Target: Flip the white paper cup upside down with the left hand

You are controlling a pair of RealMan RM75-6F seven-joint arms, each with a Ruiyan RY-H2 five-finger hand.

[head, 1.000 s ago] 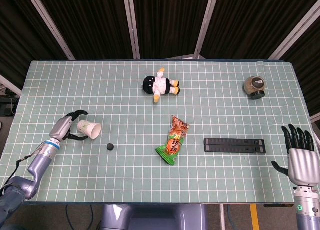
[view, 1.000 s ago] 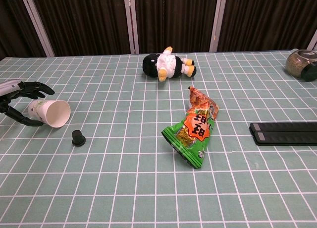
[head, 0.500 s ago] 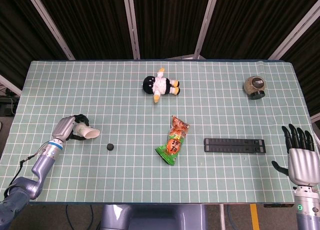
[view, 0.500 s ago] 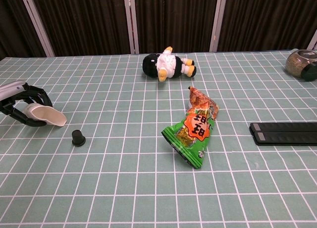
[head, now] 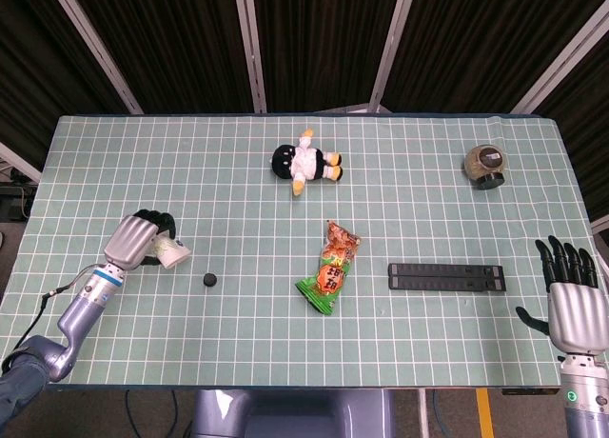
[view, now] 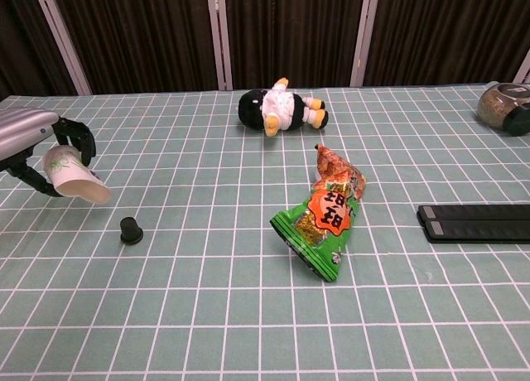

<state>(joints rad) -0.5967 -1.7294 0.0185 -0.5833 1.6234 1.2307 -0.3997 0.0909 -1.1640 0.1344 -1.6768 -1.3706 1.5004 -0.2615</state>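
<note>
Currently left hand grips the white paper cup, fingers curled round it, rim tilted downward; inversion partway, placing remains.

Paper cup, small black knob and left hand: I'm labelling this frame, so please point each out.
paper cup (view: 73,174), chest view, its side wall.
small black knob (view: 130,229), chest view, its body.
left hand (head: 135,238), head view, back of the hand.
</note>
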